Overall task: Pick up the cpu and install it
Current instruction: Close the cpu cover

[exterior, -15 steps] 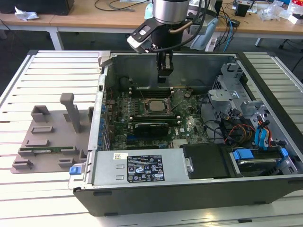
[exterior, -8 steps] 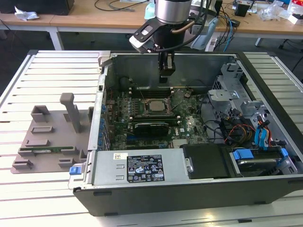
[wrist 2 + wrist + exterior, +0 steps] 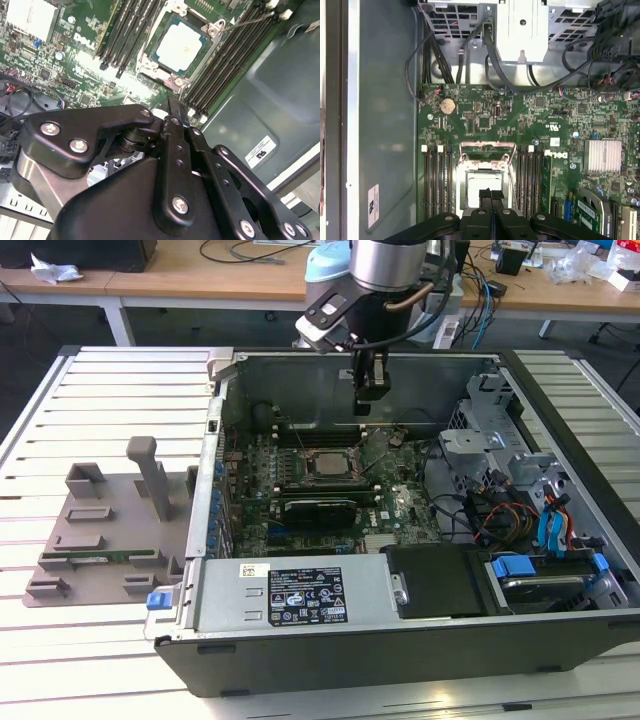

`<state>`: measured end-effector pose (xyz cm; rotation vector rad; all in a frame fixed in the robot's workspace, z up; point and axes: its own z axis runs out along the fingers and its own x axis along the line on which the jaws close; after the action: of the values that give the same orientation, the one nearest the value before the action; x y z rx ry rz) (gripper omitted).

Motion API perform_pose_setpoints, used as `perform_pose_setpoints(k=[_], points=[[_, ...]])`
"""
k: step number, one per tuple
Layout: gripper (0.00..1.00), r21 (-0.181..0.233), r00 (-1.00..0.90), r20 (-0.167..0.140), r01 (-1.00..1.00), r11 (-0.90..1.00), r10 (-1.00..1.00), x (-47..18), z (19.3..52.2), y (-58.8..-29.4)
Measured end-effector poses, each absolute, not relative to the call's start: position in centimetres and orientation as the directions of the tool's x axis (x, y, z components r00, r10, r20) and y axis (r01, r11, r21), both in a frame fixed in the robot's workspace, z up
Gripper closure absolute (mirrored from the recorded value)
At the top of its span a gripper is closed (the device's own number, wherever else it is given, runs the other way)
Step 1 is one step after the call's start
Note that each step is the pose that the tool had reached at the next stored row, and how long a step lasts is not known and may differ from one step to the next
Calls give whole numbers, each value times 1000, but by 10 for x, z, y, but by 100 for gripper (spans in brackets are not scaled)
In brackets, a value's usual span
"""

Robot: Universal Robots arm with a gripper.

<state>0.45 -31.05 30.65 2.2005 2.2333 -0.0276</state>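
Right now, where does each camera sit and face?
Exterior view: off the arm, high, looking down into the open case; arm and pincer show.
First wrist view: on the wrist, looking down past the pincer at the cpu.
Second wrist view: on the wrist, slanting over the pincer at the cpu.
All share pincer and cpu.

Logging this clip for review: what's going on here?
A robot arm's gripper hangs inside an open computer case, above the motherboard. Its jaws are shut and hold nothing. The cpu already lies in the motherboard's socket beneath the gripper, and the jaws are not touching it.
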Motion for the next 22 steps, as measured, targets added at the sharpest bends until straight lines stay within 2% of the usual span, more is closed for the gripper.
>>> perform_pose_setpoints(k=[22], points=[[89,-8,-15,-17,1000,15,1000,42,306,-311]])
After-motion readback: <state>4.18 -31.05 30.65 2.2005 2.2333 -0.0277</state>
